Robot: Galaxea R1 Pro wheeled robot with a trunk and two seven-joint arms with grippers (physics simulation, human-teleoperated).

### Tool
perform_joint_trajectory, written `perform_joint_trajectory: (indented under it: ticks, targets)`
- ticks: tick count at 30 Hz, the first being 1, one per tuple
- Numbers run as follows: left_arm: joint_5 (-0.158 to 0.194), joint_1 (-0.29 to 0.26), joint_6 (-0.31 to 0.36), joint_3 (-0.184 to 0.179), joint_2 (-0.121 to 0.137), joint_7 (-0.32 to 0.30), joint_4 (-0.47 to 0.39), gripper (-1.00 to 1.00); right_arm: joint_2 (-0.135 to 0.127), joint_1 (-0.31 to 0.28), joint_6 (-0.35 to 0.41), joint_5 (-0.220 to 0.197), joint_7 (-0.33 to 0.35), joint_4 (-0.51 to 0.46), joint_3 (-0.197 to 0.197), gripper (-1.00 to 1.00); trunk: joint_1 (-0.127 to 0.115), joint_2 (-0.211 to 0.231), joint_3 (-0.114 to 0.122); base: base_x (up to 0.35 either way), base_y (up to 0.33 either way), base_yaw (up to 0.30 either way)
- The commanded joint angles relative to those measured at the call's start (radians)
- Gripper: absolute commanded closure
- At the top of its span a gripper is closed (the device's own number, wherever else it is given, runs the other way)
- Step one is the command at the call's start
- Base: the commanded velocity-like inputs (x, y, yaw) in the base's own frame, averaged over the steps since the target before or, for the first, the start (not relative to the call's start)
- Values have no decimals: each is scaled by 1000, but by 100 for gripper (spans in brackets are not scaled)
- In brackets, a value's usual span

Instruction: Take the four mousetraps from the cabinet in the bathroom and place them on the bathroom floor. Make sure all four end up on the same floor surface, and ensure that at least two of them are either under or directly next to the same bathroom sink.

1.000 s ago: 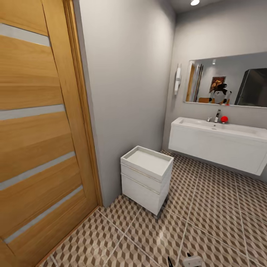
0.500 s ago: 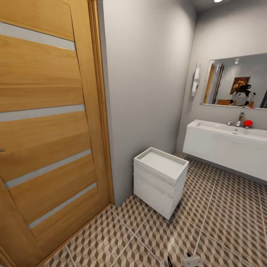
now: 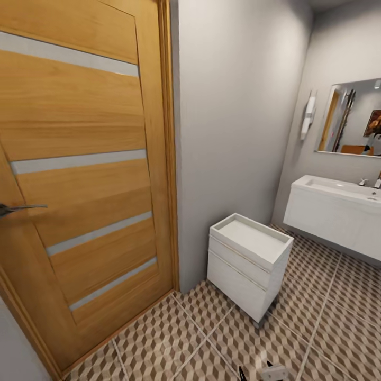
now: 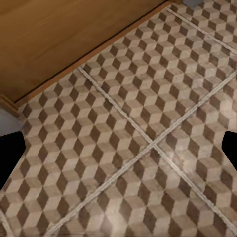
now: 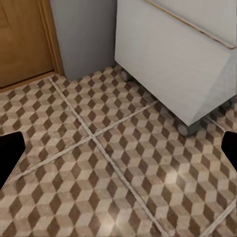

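Sink point(image 3: 338, 211) at the frame's right edge, white cube unit point(image 3: 248, 262) centre on the bathroom floor point(image 3: 174, 338) (cube-patterned); both jaws spread wide, empty.

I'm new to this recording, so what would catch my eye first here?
The big orange-brown wooden door with pale stripes fills the left of the head view. Right of it, against the grey wall, stands a small white cube unit with tray top on the cube-patterned bathroom floor. Further right hangs the white sink under a mirror.
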Motion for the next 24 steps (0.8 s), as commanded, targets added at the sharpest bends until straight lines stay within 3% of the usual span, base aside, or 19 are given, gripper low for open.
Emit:
perform_joint_trajectory:
  ticks: [1, 15, 24]
  targets:
    - [-1, -1, -3, 0, -1, 2, 1, -100, 0, -1, -3, 4, -3, 1, 2, -100, 0, -1, -1, 0, 0, 255]
    - [1, -1, -3, -1, -4, 2, 2, -100, 1, -1, -3, 4, -3, 1, 2, -100, 0, -1, 7, -3, 0, 255]
    - [1, -1, -3, -3, -8, 2, 2, -100, 1, -1, -3, 4, -3, 2, 3, -100, 0, -1, 12, -255, 0, 255]
